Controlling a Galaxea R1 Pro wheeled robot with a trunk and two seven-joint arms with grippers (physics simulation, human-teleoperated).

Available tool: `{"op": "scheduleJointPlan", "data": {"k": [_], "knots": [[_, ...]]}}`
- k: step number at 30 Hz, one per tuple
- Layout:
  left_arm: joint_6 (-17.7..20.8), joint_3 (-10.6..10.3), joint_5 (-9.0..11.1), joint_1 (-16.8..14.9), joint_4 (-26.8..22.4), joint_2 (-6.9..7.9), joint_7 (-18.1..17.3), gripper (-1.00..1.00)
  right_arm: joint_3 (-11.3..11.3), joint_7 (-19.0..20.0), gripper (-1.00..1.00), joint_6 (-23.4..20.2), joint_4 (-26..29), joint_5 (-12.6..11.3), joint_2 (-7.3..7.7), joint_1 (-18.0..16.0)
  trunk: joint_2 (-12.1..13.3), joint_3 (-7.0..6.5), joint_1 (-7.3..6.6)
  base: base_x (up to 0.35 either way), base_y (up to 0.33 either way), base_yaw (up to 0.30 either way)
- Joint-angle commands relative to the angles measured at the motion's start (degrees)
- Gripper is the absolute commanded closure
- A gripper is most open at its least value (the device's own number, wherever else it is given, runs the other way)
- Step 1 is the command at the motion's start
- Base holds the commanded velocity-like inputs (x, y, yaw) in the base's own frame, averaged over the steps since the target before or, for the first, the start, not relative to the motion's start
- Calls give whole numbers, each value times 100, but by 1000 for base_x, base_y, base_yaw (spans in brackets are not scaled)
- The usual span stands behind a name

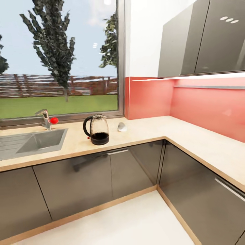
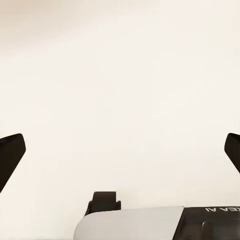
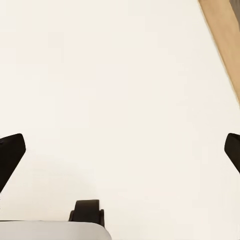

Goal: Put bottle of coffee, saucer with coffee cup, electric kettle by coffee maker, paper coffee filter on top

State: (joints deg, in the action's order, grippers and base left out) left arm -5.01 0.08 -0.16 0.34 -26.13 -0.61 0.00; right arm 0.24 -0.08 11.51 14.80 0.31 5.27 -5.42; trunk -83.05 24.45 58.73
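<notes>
The electric kettle, smoky and see-through with a black base and loop handle, stands on the light-wood kitchen countertop to the right of the sink. A small white object lies just right of the kettle by the window sill; I cannot tell what it is. In the left wrist view my left gripper is open, its dark fingertips wide apart over pale floor with nothing between them. My right gripper is open too, with empty space between its fingertips above the same pale floor.
A steel sink with a red-knobbed tap sits at the left under a big window. The worktop turns a corner and runs along a red backsplash below grey wall cabinets. Grey base cabinets front the white floor. A wood plinth strip shows in the right wrist view.
</notes>
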Motion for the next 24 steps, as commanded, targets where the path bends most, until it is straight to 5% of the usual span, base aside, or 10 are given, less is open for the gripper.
{"op": "scheduleJointPlan", "data": {"k": [1, 24], "knots": [[-9, 1, -2, 2, -6, -1, 0, -100, 3, -1, -100, 18, -4, 4, 1, -3, -3, 5, 0, 0, 0, 274], [-9, 1, -2, 2, -6, -1, 0, -100, 9, -1, -100, 18, -4, 4, 0, -3, -3, 5, 0, 0, 0, 274]]}}
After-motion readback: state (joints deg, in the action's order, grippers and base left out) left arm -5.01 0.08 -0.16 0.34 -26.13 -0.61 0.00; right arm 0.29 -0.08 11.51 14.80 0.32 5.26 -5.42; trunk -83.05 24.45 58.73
